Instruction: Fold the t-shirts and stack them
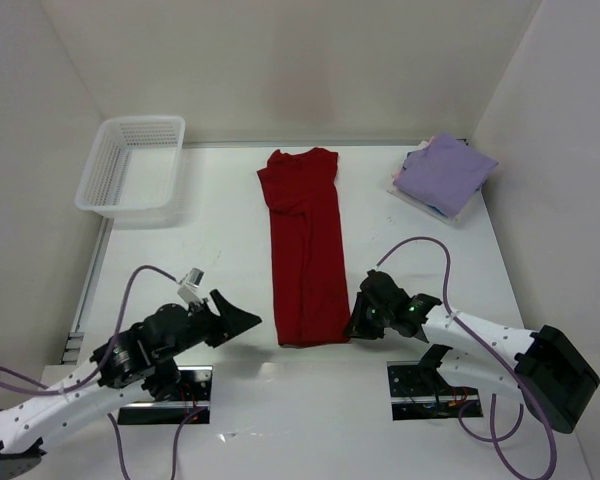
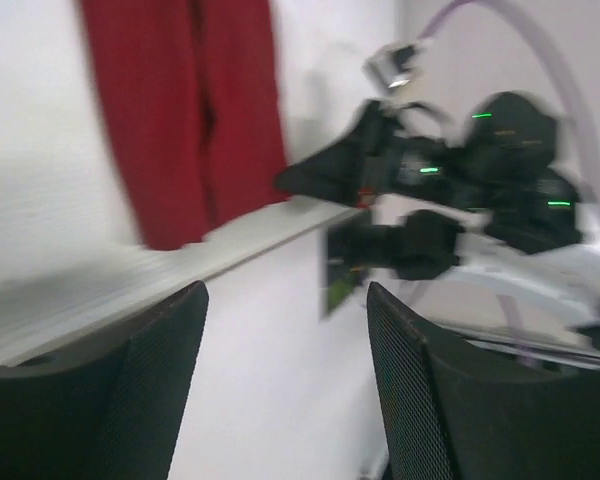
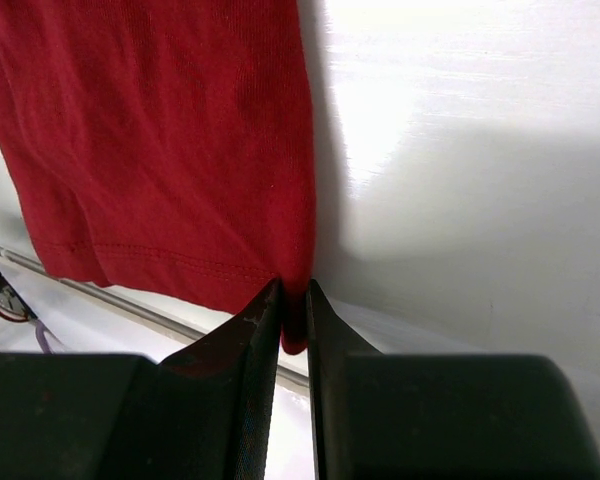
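Right fingers [image 3: 255,340] pinched dark red t-shirt [image 1: 305,260] at near-right hem corner; left fingers [image 2: 150,380] spread, empty, needed matching near-left corner grip before folding.

Bright, even light; left-wrist blur

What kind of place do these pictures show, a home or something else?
Probably a robot test cell in a laboratory, not a home. Plain white walls stand around a white table, a left arm and a right arm are bolted at its near edge, and a dark red t-shirt lies on it.
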Tool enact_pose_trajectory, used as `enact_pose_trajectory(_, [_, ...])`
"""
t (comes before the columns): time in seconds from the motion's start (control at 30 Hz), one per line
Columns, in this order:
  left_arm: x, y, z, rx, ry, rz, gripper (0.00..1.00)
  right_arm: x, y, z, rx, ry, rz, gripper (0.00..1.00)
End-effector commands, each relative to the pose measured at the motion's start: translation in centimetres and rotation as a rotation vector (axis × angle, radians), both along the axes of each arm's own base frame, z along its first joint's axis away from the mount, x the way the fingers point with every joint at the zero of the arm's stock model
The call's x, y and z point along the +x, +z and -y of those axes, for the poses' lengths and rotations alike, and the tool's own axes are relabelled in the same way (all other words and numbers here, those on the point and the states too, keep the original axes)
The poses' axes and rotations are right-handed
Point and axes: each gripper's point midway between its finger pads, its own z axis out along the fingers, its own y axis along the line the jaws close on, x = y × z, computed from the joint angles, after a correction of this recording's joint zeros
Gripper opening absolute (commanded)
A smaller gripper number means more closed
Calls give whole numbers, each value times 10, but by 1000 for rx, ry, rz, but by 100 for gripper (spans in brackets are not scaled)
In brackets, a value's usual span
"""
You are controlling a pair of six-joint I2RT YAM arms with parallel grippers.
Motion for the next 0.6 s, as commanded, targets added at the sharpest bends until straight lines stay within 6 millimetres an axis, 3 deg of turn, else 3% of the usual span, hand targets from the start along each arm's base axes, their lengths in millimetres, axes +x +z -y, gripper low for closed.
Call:
enact_pose_trajectory(0.0, [12,-3,13,125,-30,30,73,5,4,-4,0,17,33,21])
enact_pose_trajectory(0.07, [16,-4,25,184,-75,31,73,5,4,-4,0,17,33,21])
enact_pose_trajectory(0.1, [22,-19,36,273,-118,22,74,5,5,-4,3,9,29,22])
enact_pose_trajectory(0.13, [29,-5,45,288,-128,39,76,5,5,-4,3,9,29,22])
enact_pose_trajectory(0.17, [33,-8,50,328,-142,35,76,5,5,-4,3,9,29,22])
enact_pose_trajectory(0.2, [34,-30,51,425,-163,-24,76,5,5,-4,3,9,29,22])
enact_pose_trajectory(0.23, [39,-31,52,456,-163,-13,76,6,4,-3,-1,-4,31,22])
enact_pose_trajectory(0.37, [41,-25,61,412,-174,10,73,5,7,-3,3,-9,37,22])
enact_pose_trajectory(0.47, [37,-30,56,382,-161,10,73,4,8,0,7,-22,45,23])
enact_pose_trajectory(0.57, [30,-25,67,323,-224,48,73,3,6,1,0,-22,38,25])
